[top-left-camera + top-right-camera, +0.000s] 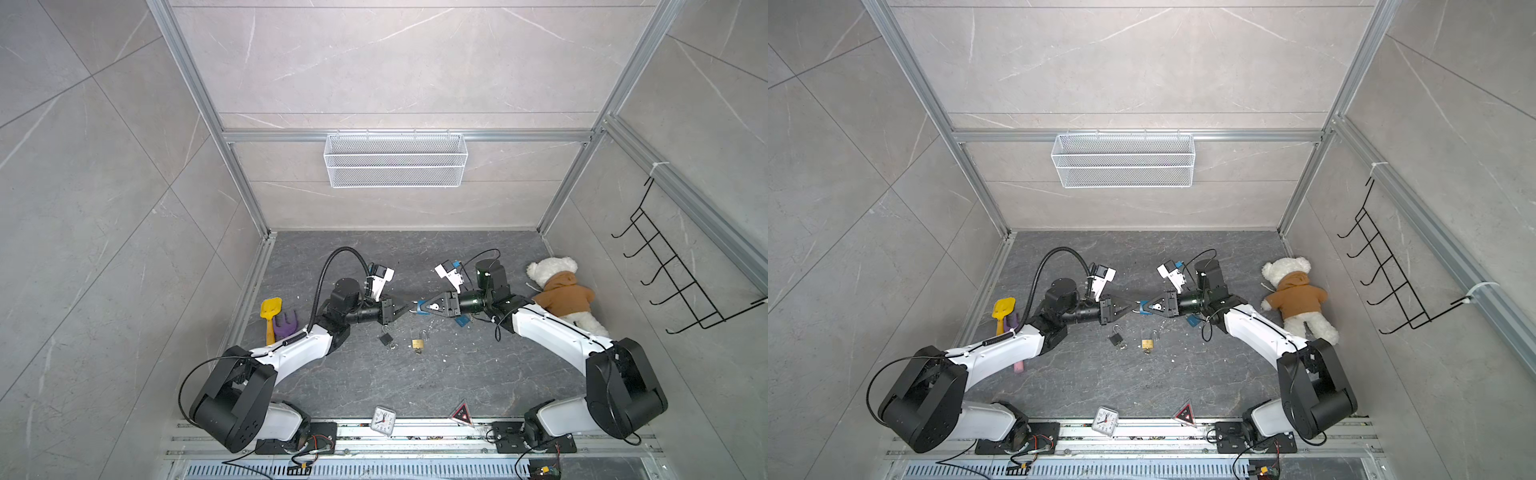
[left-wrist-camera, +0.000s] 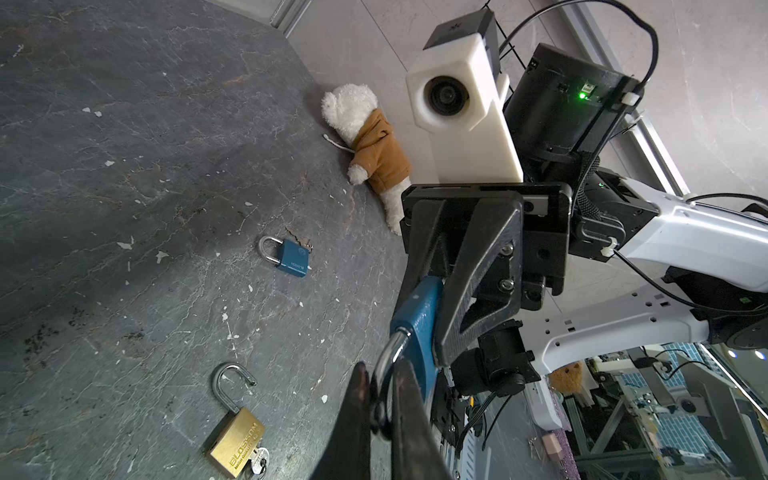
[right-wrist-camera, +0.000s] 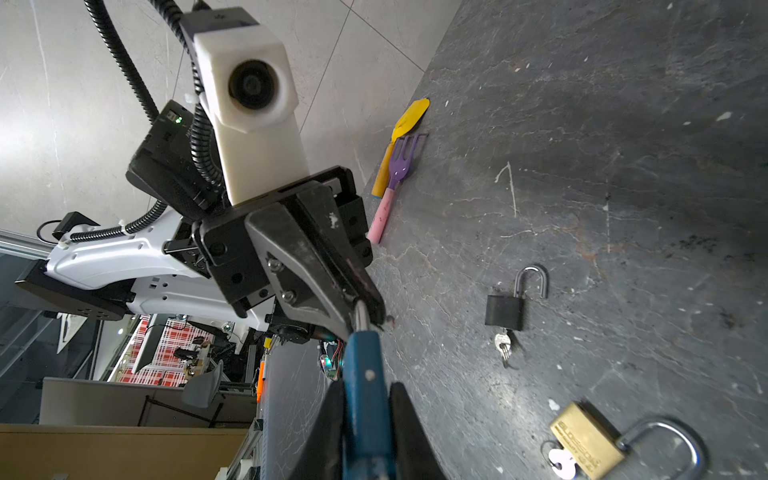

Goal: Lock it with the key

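A blue padlock [image 2: 417,320] hangs in the air between both arms at the middle of the floor, seen in both top views [image 1: 420,310] [image 1: 1144,308]. My right gripper [image 3: 368,415] is shut on its blue body [image 3: 363,374]. My left gripper [image 2: 384,382] is shut on its silver shackle [image 2: 388,357], and the two grippers meet tip to tip [image 1: 409,309]. No key shows on the held padlock. Whether its shackle is seated in the body I cannot tell.
On the floor lie a black padlock [image 1: 385,337] with keys [image 3: 503,343], a brass padlock [image 1: 418,343] with its shackle open, and a second blue padlock [image 2: 291,257]. A teddy bear [image 1: 559,291] lies right; toy shovel [image 1: 270,309] and rake [image 1: 284,324] left. Clock [image 1: 383,420] in front.
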{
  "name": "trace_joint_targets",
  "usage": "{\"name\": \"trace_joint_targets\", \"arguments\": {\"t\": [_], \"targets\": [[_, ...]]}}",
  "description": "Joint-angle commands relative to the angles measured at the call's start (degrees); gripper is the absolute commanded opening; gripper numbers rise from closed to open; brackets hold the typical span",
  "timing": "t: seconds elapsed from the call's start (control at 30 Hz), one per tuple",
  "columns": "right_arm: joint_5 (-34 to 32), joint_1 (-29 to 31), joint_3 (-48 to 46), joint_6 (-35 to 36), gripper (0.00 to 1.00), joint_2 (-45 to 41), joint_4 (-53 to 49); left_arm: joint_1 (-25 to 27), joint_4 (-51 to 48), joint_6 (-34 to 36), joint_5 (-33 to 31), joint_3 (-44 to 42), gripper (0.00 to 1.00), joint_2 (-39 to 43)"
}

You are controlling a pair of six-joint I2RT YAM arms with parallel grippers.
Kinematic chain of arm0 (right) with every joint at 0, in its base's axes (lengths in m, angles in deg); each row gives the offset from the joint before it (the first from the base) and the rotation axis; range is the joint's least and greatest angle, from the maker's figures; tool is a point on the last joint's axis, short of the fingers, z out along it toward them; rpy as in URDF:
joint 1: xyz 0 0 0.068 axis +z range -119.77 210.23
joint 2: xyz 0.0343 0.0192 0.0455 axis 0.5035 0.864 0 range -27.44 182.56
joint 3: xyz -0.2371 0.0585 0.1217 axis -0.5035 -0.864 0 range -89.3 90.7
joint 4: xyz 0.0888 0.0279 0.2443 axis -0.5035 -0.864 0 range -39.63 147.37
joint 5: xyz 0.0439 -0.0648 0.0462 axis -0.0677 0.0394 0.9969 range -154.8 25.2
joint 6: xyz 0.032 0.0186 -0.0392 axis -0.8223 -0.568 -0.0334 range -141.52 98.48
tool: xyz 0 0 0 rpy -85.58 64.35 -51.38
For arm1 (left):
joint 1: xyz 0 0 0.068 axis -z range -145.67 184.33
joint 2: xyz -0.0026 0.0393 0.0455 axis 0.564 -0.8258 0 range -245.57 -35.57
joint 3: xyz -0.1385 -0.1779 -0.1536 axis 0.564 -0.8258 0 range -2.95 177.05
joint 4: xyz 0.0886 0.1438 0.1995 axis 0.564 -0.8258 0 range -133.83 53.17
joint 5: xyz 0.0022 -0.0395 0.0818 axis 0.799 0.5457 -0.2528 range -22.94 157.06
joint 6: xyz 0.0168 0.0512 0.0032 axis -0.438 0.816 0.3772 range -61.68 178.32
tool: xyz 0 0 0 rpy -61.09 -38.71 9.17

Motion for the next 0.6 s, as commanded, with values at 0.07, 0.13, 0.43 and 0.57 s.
{"name": "trace_joint_targets", "arguments": {"t": [0.07, 0.13, 0.43, 0.57], "targets": [[-4.83, 4.2, 0.97, -1.24, 0.0, 2.49, 6.98, 6.16, 9.6, -1.07, 13.1, 3.78, 0.14, 0.14], [-4.54, 4.12, 0.81, -1.82, 0.0, 2.79, 8.09, 6.14, 11.62, -2.3, 13.53, 3.34, 0.18, 0.23], [-4.46, 3.48, 0.42, -2.38, 0.0, 3.04, 9.1, 6.1, 14.32, -4.35, 14.28, 3.13, 0.0, 0.1], [-4.93, 2.26, -0.35, -2.78, 0.0, 1.98, 8.35, 5.51, 15.62, -5.29, 13.03, 2.6, 0.0, 0.05]]}}
